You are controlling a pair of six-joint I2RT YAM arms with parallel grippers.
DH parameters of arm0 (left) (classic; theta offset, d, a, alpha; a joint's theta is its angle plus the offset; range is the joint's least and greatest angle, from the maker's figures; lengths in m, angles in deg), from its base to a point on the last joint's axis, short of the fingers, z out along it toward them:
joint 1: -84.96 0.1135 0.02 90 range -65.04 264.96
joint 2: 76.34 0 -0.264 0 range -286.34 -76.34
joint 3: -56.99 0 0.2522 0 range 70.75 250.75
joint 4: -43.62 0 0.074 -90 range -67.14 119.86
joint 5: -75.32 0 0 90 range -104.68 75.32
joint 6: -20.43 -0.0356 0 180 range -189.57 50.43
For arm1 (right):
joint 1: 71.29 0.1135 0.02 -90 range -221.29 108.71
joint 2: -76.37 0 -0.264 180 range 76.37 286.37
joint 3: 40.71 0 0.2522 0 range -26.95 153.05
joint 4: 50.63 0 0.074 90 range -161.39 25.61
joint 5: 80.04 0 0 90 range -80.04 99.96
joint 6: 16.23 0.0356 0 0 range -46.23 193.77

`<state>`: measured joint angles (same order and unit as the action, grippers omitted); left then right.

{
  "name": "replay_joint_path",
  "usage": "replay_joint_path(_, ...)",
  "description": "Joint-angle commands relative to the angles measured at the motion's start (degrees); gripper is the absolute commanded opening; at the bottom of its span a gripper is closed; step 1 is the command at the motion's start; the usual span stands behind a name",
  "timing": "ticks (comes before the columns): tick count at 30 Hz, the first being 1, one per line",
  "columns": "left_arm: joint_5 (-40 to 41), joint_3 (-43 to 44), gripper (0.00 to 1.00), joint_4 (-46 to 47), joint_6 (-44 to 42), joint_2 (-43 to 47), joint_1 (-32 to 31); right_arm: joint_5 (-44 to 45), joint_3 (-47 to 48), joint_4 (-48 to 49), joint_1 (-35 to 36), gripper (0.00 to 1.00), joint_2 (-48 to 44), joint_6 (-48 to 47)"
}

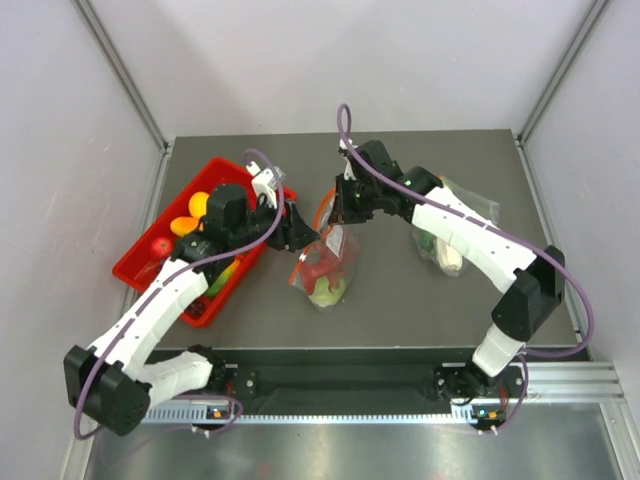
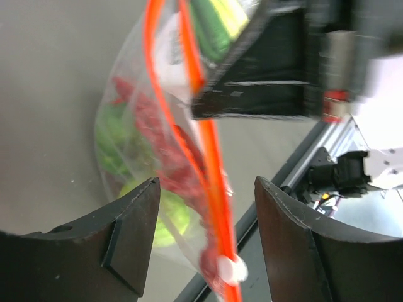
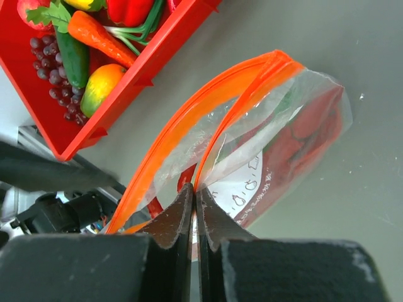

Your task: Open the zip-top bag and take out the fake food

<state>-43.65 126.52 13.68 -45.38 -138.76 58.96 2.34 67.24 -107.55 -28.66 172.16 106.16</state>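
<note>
**Two grippers at bag mouth**

Right gripper (image 3: 194, 192) pinches the red-orange zip strip (image 3: 258, 66) of the clear crinkly plastic bag (image 3: 315, 94). Left gripper (image 2: 206, 182) gapes around that strip, gripping nothing. Red and green toy vegetables (image 2: 157, 145) lie inside, beyond.

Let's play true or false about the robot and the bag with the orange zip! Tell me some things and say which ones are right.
1. The right hand is pinching the zip-top bag at its orange strip. True.
2. The left hand is squeezed shut on the bag. False: its fingers stand apart, with the orange strip running between them.
3. The red fake food is inside the bag. True.
4. The red tray has nothing in it. False: it holds toy fruits and vegetables.
</note>
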Motion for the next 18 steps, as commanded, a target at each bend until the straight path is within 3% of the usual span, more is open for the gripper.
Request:
replay_joint_path(1,1.81,3.20,0.66,2.30,0.17,-2.01,-0.11,0.85,0.29,0.09,1.31,0.00,-3.68,-0.57)
replay_joint_path(5,3.83,4.00,0.66,-0.16,-1.15,-3.85,-0.19,1.03,-0.32,0.09,1.40,0.00,-4.29,-0.65)
replay_joint_path(6,4.44,4.08,0.61,-1.12,-1.42,-4.29,-0.11,1.20,-0.50,0.09,1.49,0.00,-4.73,-0.65)
replay_joint_path(8,4.80,4.35,0.47,-2.18,-2.21,-4.65,-0.10,1.99,-0.76,-0.26,1.58,0.00,-5.17,-0.65)
replay_joint_path(9,5.15,4.52,0.25,-3.05,-2.65,-4.91,-0.10,2.95,-1.03,-0.26,1.49,0.00,-5.52,-0.57)
replay_joint_path(12,5.77,4.79,0.00,-4.55,-3.26,-4.74,-0.19,5.15,-1.12,-1.05,1.49,0.00,-6.49,-0.83)
replay_joint_path(18,9.63,6.10,0.00,-6.93,-4.76,-4.21,-0.10,11.13,0.11,-3.51,1.49,0.00,-7.37,-2.23)
